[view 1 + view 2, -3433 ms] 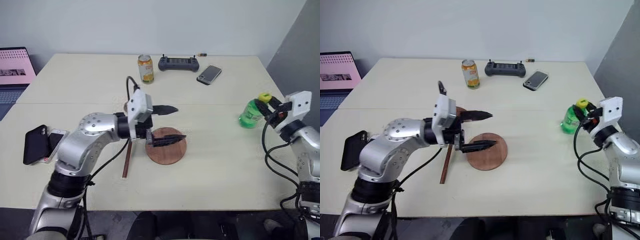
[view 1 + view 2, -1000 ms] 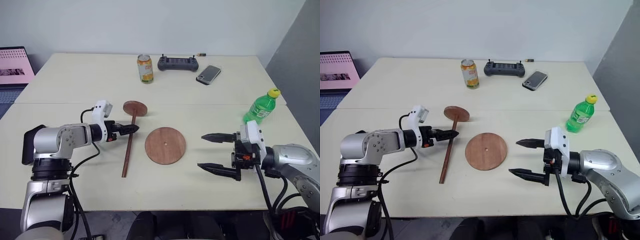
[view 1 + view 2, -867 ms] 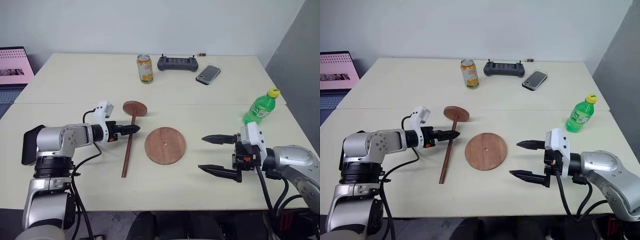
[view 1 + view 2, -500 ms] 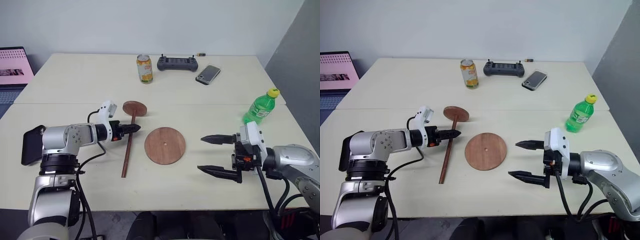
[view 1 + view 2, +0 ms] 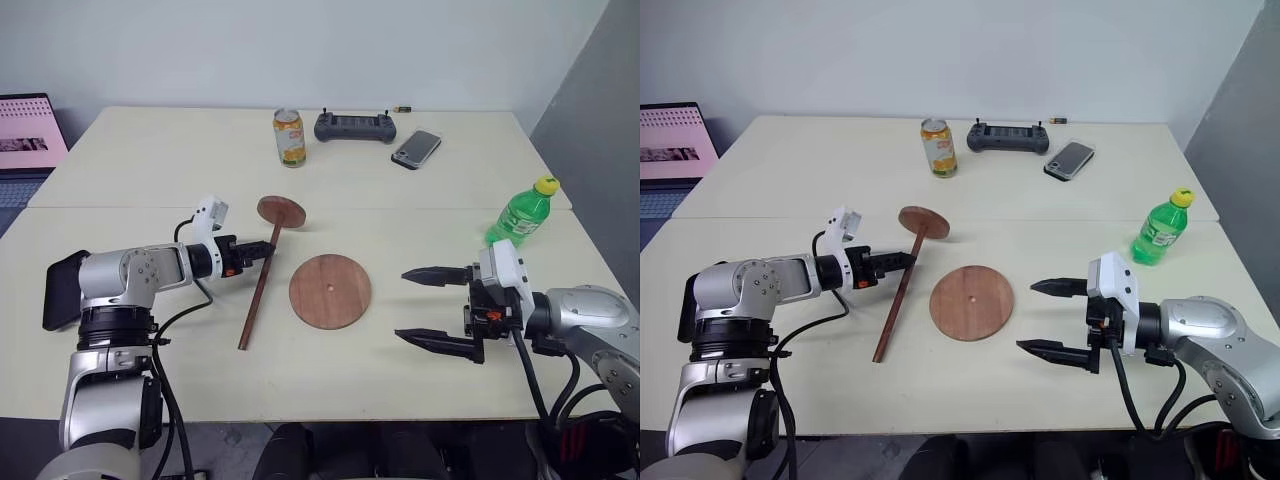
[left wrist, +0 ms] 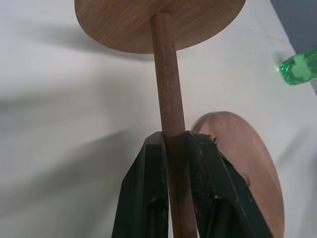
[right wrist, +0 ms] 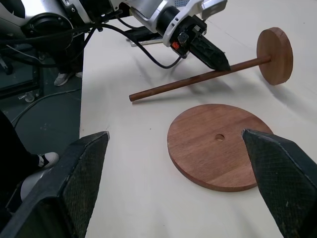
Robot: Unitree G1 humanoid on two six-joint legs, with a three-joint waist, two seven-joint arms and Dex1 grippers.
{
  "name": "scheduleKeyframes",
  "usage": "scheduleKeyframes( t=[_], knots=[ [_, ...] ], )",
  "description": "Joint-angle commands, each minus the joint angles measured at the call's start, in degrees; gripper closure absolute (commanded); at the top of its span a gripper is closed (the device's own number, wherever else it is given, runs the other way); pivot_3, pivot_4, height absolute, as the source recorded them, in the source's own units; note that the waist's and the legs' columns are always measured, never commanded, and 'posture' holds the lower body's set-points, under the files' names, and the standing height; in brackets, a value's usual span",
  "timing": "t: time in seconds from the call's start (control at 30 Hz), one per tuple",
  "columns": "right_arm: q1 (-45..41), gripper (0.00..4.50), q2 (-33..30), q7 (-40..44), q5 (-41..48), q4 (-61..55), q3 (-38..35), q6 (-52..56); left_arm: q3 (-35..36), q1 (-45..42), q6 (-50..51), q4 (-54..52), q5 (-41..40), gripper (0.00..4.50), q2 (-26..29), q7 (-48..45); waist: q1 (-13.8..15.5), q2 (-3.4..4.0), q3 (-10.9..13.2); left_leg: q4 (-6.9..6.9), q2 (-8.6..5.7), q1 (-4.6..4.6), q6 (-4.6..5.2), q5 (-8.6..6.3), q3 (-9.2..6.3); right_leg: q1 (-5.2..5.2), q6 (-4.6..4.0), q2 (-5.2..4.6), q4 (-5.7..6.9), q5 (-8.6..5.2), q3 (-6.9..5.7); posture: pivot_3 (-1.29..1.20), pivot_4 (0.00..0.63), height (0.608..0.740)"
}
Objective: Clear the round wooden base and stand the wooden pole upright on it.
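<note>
The round wooden base (image 5: 330,290) lies flat and bare in the middle of the table, its small centre hole showing. Left of it the wooden pole (image 5: 262,283) slants, its end with the smaller disc (image 5: 281,211) raised a little off the table. My left gripper (image 5: 268,250) is shut on the pole's upper part, just below that disc; the left wrist view shows both fingers (image 6: 148,193) clamped on the rod (image 6: 168,104). My right gripper (image 5: 420,305) hangs open to the right of the base, holding nothing.
A green bottle (image 5: 520,214) stands at the right. A drink can (image 5: 289,138), a black controller (image 5: 356,126) and a phone (image 5: 418,148) sit at the table's far side. A laptop (image 5: 30,140) is at the far left.
My left gripper has shut on the pole and its disc end has lifted and swung slightly right. The right gripper has moved from the green bottle to beside the base and opened.
</note>
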Motion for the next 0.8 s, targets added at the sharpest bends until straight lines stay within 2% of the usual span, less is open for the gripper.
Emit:
scheduleKeyframes(
  t=[0.03,0.3,0.4,0.53,0.8],
  knots=[
    [-1.2,0.00,-0.6,-0.2,1.3,-1.5,-1.7,0.2,3.4,0.8,-2.6,-6.2,-3.2,4.23,0.2,-2.3,0.0,0.00,0.0,0.00,0.00,0.00,0.00,0.00,0.00,0.00,0.00,0.00,0.00,0.00,0.00,0.00,0.150,0.740],
    [-1.4,0.00,-0.7,-0.5,0.7,-1.3,-2.1,-0.1,6.7,3.2,-13.8,-18.8,-5.2,4.23,-3.4,-1.6,0.1,0.00,0.0,0.00,0.00,-0.01,-0.15,0.09,0.00,0.01,0.00,-0.02,-0.01,0.00,0.01,0.00,0.150,0.740],
    [-1.5,0.00,-0.9,-0.7,-0.4,-0.9,-2.2,-0.9,7.0,3.3,-18.4,-24.8,-5.3,4.23,-6.9,1.4,0.1,0.00,0.0,0.00,0.00,-0.02,-0.16,0.09,0.01,0.02,0.00,-0.03,-0.02,0.01,0.01,0.00,0.150,0.740],
    [-2.2,0.00,0.1,-2.1,-3.0,0.5,-2.1,-2.6,1.0,4.8,-31.4,-31.4,3.0,4.23,-9.2,2.6,0.2,-0.01,0.0,0.00,0.00,-0.01,-0.16,0.09,0.03,0.03,0.01,-0.03,-0.03,0.01,0.01,0.00,0.150,0.740],
    [-1.6,0.00,0.7,-3.9,-8.0,1.1,-0.5,-5.3,-3.9,6.3,-43.6,-32.2,8.4,4.23,-15.2,6.0,0.2,-0.01,0.0,0.00,-0.01,0.01,-0.15,0.09,0.08,0.05,0.02,-0.02,-0.02,0.02,0.04,0.00,0.150,0.740]
  ],
)
